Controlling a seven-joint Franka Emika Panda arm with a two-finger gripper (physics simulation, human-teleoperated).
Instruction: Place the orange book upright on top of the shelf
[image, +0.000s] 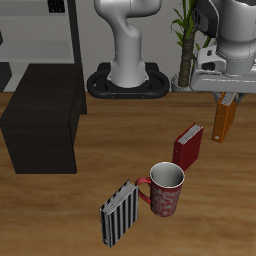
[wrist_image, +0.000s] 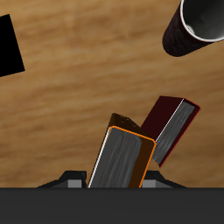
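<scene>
Above the table, well apart from the shelf, gripper pinches orange book aloft by one end; it may pivot or slip in transit.

Landmark: mug, upright on table.
Red book: upright, just behind mug.
Striped book: upright, beside mug handle.
Plant: well behind mug.

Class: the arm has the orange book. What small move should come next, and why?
Probably carry it sideways toward the shelf, gaining height. The gripper holds the orange book clear of the table, above the red book, and the shelf's top lies across the table.
</scene>
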